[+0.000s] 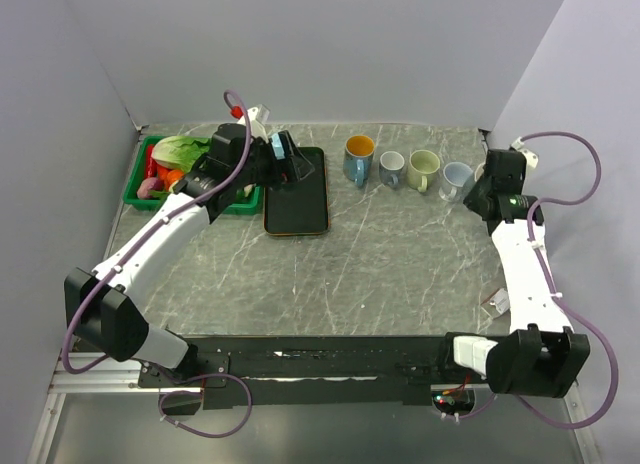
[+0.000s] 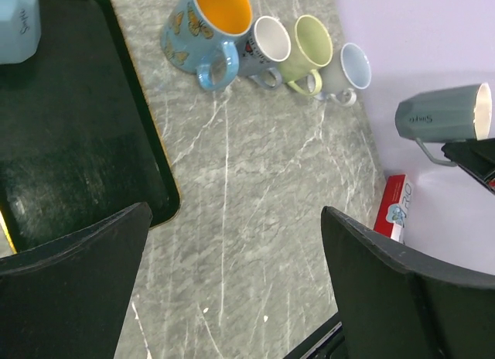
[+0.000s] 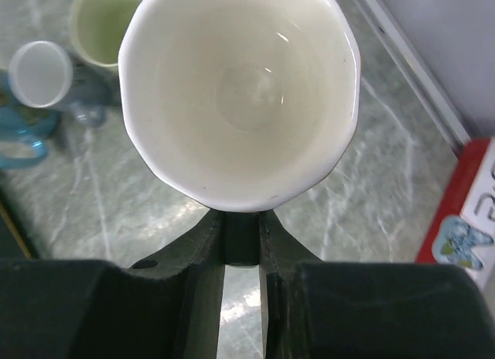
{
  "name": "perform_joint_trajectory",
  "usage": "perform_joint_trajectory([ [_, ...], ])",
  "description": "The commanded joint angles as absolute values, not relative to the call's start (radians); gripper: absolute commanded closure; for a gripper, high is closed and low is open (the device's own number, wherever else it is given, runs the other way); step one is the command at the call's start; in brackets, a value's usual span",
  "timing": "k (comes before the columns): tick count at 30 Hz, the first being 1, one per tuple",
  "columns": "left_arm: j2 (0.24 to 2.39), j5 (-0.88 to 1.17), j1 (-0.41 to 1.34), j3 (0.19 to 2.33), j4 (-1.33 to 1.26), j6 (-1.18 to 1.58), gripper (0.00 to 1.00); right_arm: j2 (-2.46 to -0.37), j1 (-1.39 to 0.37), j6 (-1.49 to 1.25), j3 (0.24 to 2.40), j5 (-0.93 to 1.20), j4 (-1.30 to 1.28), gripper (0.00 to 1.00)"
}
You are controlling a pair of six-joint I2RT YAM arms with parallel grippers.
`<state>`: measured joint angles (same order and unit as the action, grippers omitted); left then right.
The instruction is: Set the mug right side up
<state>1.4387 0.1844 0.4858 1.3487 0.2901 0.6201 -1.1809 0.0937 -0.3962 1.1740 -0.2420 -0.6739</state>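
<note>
- Right gripper (image 3: pixel 241 229): you had it clamped on the handle of the grey-green mug (image 3: pixel 240 92), with both fingers drawn in tight against the handle.
- Grey-green mug (image 2: pixel 441 115): it hung in the air over the counter (image 1: pixel 330 264), near the far right corner. It touched neither the counter nor any other mug.
- Orientation: the grey-green mug lay on its side, not upright. Its mouth faced the right wrist camera, so you saw the white inside down to the base. In the left wrist view its handle pointed down toward the gripper.
- Left gripper (image 2: pixel 236 285): you had it wide open and holding nothing. It hung above the far part of the black tray (image 1: pixel 296 212), toward the far left of the counter.
- Row at the far edge: 4 mugs stood upright, side by side. From left to right these were the butterfly mug (image 1: pixel 358 156) with an orange inside, the small grey mug (image 1: pixel 391 168), the pale green mug (image 1: pixel 423 170) and the pale blue mug (image 1: pixel 457 180).
- Tray: a light blue cup (image 2: pixel 17 22) sat at its far end.
- Green bin (image 1: pixel 140 196): it held vegetables at the far left corner, just beside the tray.
- Red box (image 2: pixel 394 208): it lay at the right edge of the counter, below the held mug in the left wrist view.
</note>
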Motion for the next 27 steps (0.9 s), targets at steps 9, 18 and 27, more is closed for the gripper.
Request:
perform_joint_trajectory([
  [9,1.474,0.224,0.462,1.377,0.298,0.615,0.04,-1.296,0.201,-0.468,1.043,-0.279,-0.496,1.00],
  [18,1.499,0.236,0.446,1.388,0.308,0.612,0.04,-1.465,0.227,-0.419,1.071,-0.267,-0.379,1.00],
  [27,1.545,0.244,0.413,1.407,0.327,0.620,0.04,-1.566,0.227,-0.399,1.108,-0.304,-0.383,1.00],
])
